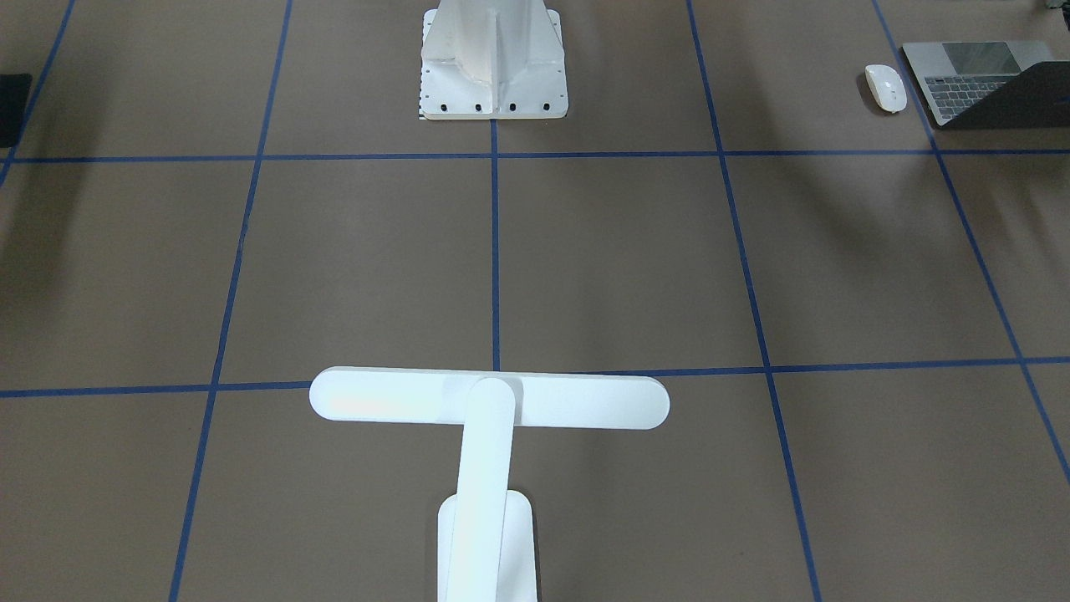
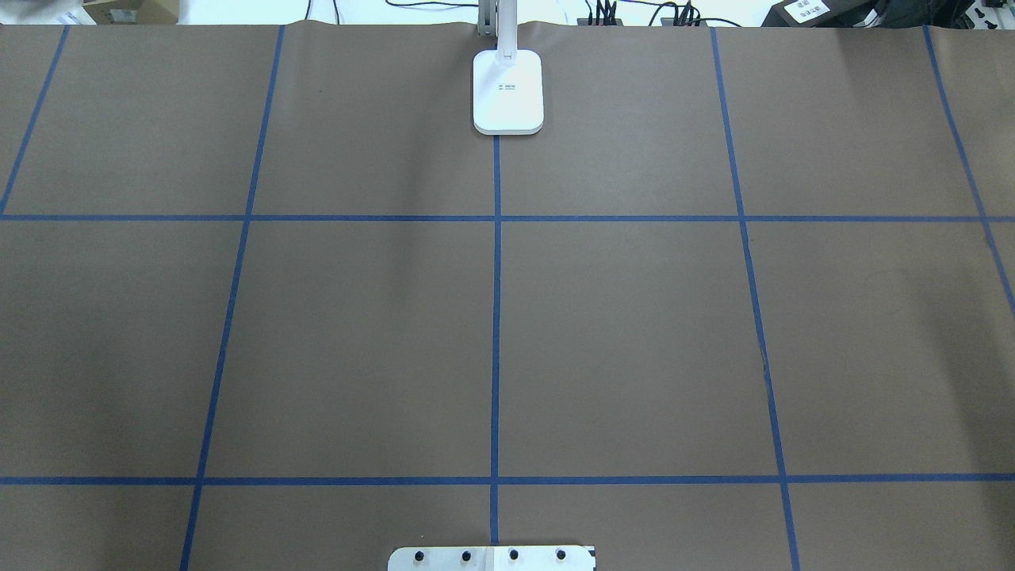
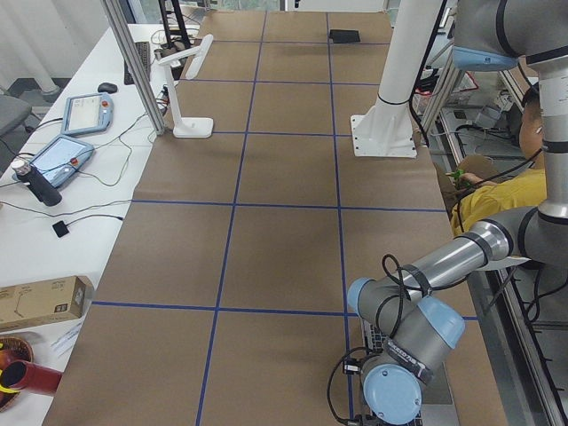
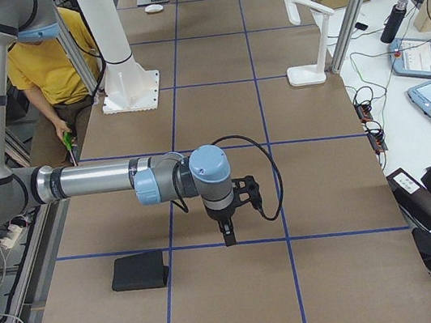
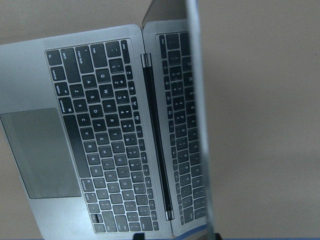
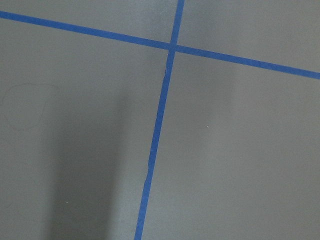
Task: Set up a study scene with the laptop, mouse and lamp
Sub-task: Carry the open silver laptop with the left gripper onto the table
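From where I stand, the laptop [image 5: 100,135] sits open at the robot's left end of the counter [image 2: 357,333], close to the robot's own edge. Its lid is raised and shows almost edge-on in the left wrist view. The mouse [image 1: 885,87] lies just beside it without touching, on the side toward the white pedestal [image 1: 493,67]. The lamp [image 1: 489,400] stands upright in the middle of the far edge, well apart from both.

The left hand [image 5: 177,236] hangs right over the laptop. Only two dark fingertips [image 5: 140,235] peek in at the bottom of its wrist view. They sit apart with nothing pinched between them, so I take the hand as spread. The right hand [image 4: 227,233] points straight down over bare counter by a crossing of blue tape, near a flat black pad [image 4: 138,270]. From the side alone I cannot tell whether it is spread or pressed together.

To my eye the scene is not gathered yet, and the laptop looks like the piece in hand. What worries me is the lid. It is thin and hinged, so a pinch on it could fold it shut or swing it back instead of shifting the machine. A drag by one corner could also skew the whole body round. The mouse is so near that a sliding laptop might nudge it toward the counter's edge, and its glossy shell would likely squirt out of a careless pinch. The lamp looks top-heavy with that long bar, so a bump high on it could tip it.
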